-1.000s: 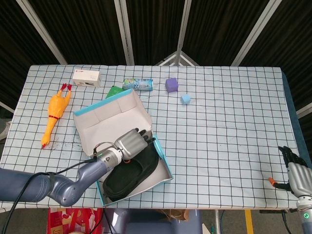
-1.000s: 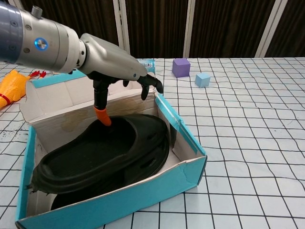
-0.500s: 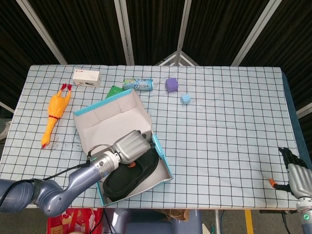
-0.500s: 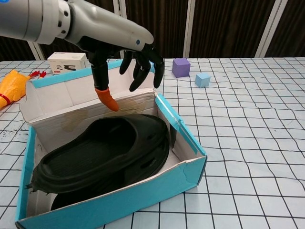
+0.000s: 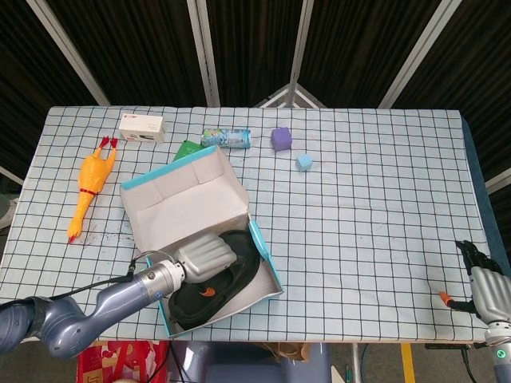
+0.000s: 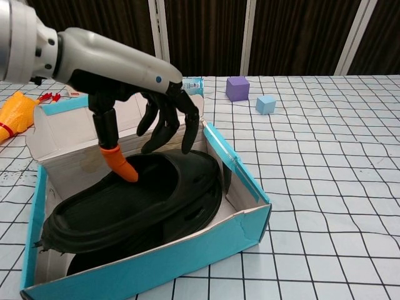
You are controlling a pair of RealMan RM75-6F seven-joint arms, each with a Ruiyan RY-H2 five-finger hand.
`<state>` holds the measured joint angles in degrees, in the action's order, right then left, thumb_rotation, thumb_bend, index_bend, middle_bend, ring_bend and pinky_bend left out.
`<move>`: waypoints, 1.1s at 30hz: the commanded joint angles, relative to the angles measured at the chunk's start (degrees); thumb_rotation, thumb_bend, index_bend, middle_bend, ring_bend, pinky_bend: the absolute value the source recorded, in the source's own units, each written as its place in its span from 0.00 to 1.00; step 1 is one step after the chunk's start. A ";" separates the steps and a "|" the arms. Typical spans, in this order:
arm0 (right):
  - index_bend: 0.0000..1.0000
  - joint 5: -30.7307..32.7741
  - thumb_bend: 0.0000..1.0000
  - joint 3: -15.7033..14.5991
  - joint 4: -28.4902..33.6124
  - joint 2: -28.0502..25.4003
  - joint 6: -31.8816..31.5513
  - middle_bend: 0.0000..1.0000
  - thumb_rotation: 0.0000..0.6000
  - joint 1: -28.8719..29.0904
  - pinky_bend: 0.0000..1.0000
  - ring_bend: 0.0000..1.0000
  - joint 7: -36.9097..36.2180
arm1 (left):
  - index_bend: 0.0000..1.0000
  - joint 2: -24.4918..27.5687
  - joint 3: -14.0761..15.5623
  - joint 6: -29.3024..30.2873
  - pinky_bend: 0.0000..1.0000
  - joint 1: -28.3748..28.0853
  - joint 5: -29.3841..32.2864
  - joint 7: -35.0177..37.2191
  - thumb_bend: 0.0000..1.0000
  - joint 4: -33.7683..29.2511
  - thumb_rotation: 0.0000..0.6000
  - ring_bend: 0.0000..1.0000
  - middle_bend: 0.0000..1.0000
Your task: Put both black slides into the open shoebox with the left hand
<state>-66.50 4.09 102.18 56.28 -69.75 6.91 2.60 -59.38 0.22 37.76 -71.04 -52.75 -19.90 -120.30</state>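
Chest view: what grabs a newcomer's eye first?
The left robot hand, fingers spread and holding nothing, hangs over the black slides stacked inside the open blue shoebox up front. Behind it, at the table's left edge, lies a yellow rubber chicken.

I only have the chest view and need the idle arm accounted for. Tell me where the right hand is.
Observer: The right hand is by the front right corner of the table, far from the shoebox.
Operator: Report what it holds.
Observer: Nothing shows in it, but its fingers are too small to judge.
Operator: Name anything hidden behind the lid.
Observer: A green item lies just behind the lid.
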 commanded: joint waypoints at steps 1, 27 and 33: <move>0.00 0.04 0.24 0.02 0.02 -0.07 0.06 0.02 1.00 0.02 0.13 0.10 -0.10 | 0.40 -0.33 0.52 -0.82 0.47 0.55 -0.75 0.54 0.22 0.32 1.00 0.45 0.60; 0.00 -0.21 0.25 -0.43 -0.17 0.08 -0.14 0.02 1.00 -0.33 0.13 0.10 -0.31 | 0.40 -6.64 6.39 -4.11 0.50 1.70 0.28 -0.82 0.22 6.91 1.00 0.46 0.61; 0.00 -0.14 0.25 -0.31 0.01 -0.10 0.09 0.02 1.00 -0.13 0.13 0.10 -0.29 | 0.39 -3.57 4.86 -3.10 0.50 1.66 -0.38 0.42 0.22 3.42 1.00 0.46 0.61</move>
<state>-66.64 3.77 102.19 56.18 -69.66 6.77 2.31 -63.74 5.56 34.42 -69.35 -52.87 -19.91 -116.08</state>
